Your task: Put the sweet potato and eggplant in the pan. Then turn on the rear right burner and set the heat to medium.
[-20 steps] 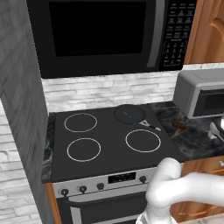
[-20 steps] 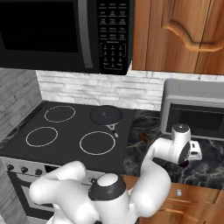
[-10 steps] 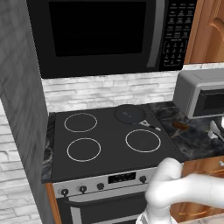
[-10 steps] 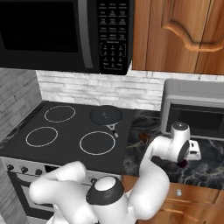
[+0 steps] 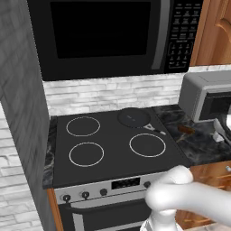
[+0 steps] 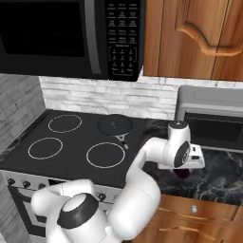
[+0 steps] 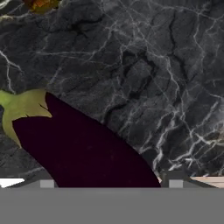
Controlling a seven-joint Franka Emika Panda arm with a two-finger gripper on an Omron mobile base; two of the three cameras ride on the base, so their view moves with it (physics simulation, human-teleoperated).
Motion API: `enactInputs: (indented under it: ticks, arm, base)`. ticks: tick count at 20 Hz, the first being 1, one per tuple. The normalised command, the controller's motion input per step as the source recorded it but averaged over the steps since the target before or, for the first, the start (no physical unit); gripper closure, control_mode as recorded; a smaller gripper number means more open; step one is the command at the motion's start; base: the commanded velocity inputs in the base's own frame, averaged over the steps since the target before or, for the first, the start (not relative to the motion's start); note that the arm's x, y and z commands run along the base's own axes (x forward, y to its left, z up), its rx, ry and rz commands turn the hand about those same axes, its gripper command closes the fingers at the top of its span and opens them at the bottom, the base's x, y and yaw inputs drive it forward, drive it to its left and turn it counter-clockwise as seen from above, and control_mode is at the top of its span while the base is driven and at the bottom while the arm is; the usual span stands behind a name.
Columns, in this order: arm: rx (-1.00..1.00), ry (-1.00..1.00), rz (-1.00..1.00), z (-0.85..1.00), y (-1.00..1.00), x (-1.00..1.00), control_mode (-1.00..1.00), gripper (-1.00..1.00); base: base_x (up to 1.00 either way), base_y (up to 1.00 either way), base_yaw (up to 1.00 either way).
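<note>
While the gripper point(image 6: 186, 169) hangs low over the black marble counter point(image 7: 144, 74) right of the stove, the eggplant point(image 7: 83, 151) lies directly under it, glossy dark purple with a green stem cap, lengthwise between the finger tips point(image 7: 175, 178). The jaws stand fairly wide, either side of it; I cannot tell whether they touch it. A dull reddish sweet potato point(image 5: 185, 129) rests on the same counter, nearer the cooktop. The round dark pan point(image 5: 133, 117) sits on the rear right burner of the flat black glass cooktop point(image 5: 113, 149), thin handle pointing right; three zones show white rings. A toaster oven point(image 6: 213, 118) stands behind, under wooden cabinets, with a white brick wall point(image 5: 113, 92). Since a second ago the hand has risen and moved left toward the stove, and the jaws have narrowed a little.
</note>
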Motion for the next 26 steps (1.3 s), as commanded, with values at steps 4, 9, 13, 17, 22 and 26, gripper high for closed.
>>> enactInputs:
  ticks: [4,9,13,17,22,26]
  arm:
    - [-0.04,0.03,0.06,0.49,0.84,-0.59,-1.00,1.00]
    - [-0.02,0.02,0.09,0.19,0.99,-0.40,-1.00,1.00]
    - [0.00,0.00,0.14,0.08,1.00,-0.03,-1.00,1.00]
    - [0.00,0.00,0.20,0.19,0.93,0.06,-1.00,1.00]
    - [0.00,0.00,0.28,0.10,0.58,0.47,-1.00,1.00]
    - [0.02,-0.04,0.27,0.15,0.29,0.52,-1.00,1.00]
  base:
    - [0.00,0.00,0.00]
    - [0.00,0.00,0.00]
    - [0.00,0.00,0.00]
    - [0.00,0.00,0.00]
    - [0.00,0.00,0.00]
    - [0.00,0.00,0.00]
